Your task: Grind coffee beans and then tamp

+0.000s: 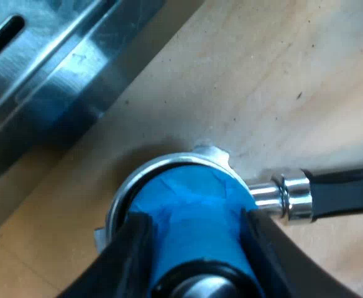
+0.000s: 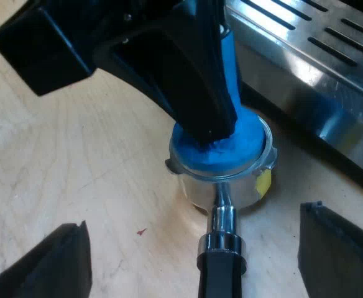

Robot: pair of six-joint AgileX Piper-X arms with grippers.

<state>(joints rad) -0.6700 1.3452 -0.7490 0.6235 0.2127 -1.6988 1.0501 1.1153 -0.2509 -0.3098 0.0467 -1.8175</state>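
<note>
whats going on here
The left gripper holds a blue tamper set down into the holder, which sits on the table beside the machine. The right gripper is open, its fingers on either side of the handle without touching it.

Left gripper [image 1: 194,218]: two matt black fingers [image 1: 128,254], broad, with flat inner faces and bevelled edges. In the right wrist view the same gripper presents a black angular housing [image 2: 138,43] (boxy at one end, faintly glossy along its ridges) that narrows to a slim, blade-like finger. Right gripper [image 2: 194,217]: two black wedge-shaped fingers, plain-surfaced; one tip carries a small raised step.
</note>
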